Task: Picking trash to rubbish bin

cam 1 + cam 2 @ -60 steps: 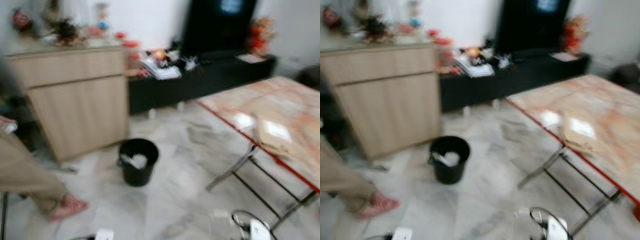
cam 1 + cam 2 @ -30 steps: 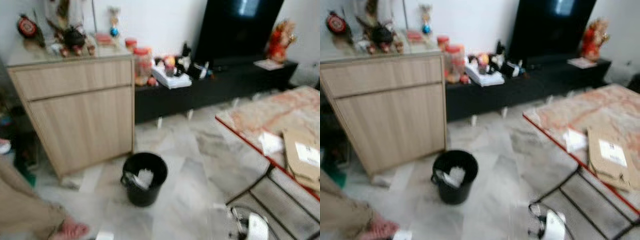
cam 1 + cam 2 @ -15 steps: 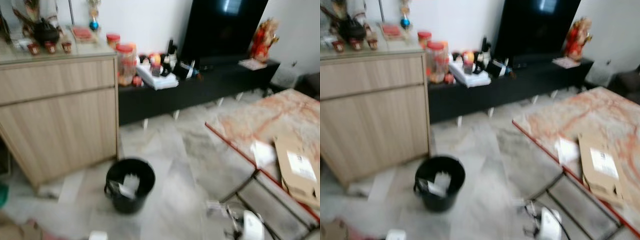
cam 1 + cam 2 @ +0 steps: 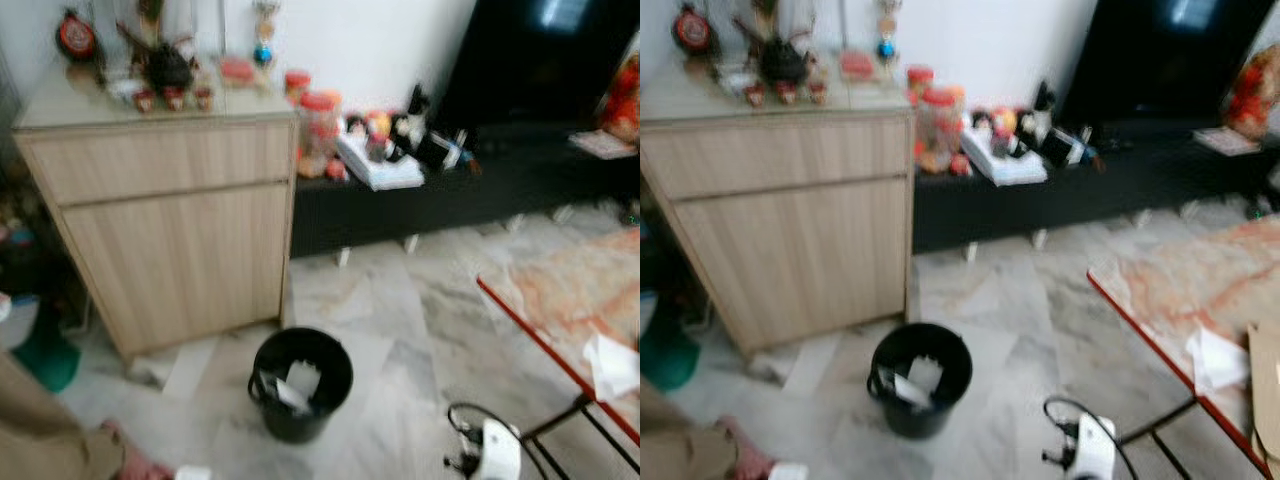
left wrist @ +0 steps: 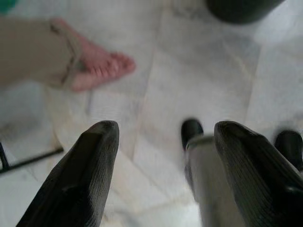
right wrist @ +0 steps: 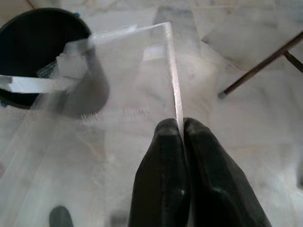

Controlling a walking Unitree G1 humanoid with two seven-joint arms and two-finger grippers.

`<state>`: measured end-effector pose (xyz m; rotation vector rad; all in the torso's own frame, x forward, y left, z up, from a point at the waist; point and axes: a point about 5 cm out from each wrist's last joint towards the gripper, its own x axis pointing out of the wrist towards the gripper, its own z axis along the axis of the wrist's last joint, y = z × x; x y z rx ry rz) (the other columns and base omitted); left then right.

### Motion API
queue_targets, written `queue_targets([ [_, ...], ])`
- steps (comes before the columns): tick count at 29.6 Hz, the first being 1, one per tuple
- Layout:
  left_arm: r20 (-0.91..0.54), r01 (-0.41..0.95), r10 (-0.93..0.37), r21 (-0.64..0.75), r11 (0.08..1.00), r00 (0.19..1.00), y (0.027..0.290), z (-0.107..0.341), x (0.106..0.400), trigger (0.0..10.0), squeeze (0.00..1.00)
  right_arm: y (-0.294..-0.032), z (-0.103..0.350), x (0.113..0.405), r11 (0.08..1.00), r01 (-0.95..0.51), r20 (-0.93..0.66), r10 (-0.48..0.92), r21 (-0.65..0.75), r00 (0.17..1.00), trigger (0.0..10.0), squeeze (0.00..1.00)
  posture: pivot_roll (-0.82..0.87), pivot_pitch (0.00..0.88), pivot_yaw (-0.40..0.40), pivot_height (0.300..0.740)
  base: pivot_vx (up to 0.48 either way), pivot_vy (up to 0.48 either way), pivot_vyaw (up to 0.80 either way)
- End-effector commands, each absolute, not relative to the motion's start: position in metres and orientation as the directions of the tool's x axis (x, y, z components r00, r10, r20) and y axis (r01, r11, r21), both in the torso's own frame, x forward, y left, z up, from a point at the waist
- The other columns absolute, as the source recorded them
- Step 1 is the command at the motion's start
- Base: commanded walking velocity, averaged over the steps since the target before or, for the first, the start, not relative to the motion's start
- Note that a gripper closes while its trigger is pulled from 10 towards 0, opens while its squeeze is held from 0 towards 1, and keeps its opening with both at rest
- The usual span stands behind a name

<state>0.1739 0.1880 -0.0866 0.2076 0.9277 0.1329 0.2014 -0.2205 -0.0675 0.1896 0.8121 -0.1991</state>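
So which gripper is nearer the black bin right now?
Right, it seems. The right gripper, shut on a clear plastic sheet, has the bin just ahead of its fingers. The left gripper, open, has it farther ahead.

Clear plastic sheet (image 6: 118,80) pinched edgewise near black floor bin (image 4: 300,383).
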Motion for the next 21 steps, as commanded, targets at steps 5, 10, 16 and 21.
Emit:
queue_targets([
  [5, -0.787, -0.012, 0.171, 0.203, 0.979, 0.593, 0.1741, -0.0876, 0.1755, 10.0, 0.00, -0.2337, -0.0671, 0.1966, 0.961, 0.269, -0.741, -0.140, 0.057, 0.657, 10.0, 0.00, -0.08, 0.056, -0.133, 0.740, 0.335, 0.000, 0.40],
  [10, -0.787, -0.012, 0.170, 0.202, 0.979, 0.593, 0.1739, -0.0877, 0.1753, 10.0, 0.00, -0.2337, -0.0674, 0.1963, 0.956, 0.285, -0.743, -0.144, 0.066, 0.654, 10.0, 0.00, -0.08, 0.054, -0.133, 0.740, 0.335, 0.000, 0.00],
  [16, -0.789, -0.010, 0.170, 0.203, 0.979, 0.591, 0.1741, -0.0879, 0.1750, 10.0, 0.00, -0.2365, -0.0668, 0.1958, 0.949, 0.307, -0.737, -0.161, 0.066, 0.657, 10.0, 0.00, -0.08, 0.049, -0.128, 0.740, 0.334, 0.000, 0.00],
  [21, -0.786, -0.007, 0.169, 0.205, 0.979, 0.594, 0.1751, -0.0873, 0.1762, 10.0, 0.00, -0.2355, -0.0664, 0.1968, 0.956, 0.287, -0.736, -0.150, 0.062, 0.660, 10.0, 0.00, -0.08, 0.041, -0.125, 0.740, 0.334, 0.000, 0.00],
])
